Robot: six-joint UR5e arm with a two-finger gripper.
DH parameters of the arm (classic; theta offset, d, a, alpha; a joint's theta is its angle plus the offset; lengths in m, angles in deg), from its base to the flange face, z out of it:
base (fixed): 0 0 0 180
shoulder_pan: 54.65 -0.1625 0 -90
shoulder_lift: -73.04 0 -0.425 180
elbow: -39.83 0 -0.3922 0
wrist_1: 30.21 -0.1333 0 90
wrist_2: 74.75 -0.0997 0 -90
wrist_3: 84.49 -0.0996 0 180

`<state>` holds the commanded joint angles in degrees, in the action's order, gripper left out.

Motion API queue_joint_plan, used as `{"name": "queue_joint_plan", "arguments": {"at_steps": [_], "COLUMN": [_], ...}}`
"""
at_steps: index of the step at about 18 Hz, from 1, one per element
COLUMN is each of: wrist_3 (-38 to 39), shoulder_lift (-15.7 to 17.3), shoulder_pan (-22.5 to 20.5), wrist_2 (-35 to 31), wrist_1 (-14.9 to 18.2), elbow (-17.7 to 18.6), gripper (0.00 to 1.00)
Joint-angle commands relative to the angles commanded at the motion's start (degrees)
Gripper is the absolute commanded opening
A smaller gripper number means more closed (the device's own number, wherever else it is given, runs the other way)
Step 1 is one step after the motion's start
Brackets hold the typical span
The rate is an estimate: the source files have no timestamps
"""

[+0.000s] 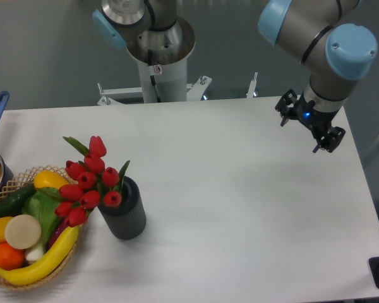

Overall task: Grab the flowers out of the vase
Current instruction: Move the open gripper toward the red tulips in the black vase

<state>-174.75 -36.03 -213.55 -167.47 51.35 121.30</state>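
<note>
Nothing is done yet: the flowers (87, 181) sit in the vase (124, 216) at the table's (240, 189) left, beside the wicker basket (25, 233); the gripper (308, 126) hangs well apart at far right, fingers spread, empty; approach, grasp, lift all remain.

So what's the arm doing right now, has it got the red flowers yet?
Gripper open, empty, far right of table. Flowers not yet picked, in the vase, leaning over the wicker basket. Path between clear.
</note>
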Motion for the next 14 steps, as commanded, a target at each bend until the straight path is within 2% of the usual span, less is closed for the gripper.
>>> {"name": "queue_joint_plan", "arguments": {"at_steps": [4,8,12,14], "wrist_3": [-0.3,-0.8,-0.4,-0.1], "shoulder_lift": [0.2,0.4,1.5,2.2], "shoulder_pan": [-0.3,-3.9,-5.3,-5.8], "wrist_2": [0.6,7.6,9.3,13.2], "wrist_1": [0.0,0.0,0.0,0.0], "elbow": [0.0,1.1,2.6,3.9], "gripper": [1.0,1.0,1.0,1.0]}}
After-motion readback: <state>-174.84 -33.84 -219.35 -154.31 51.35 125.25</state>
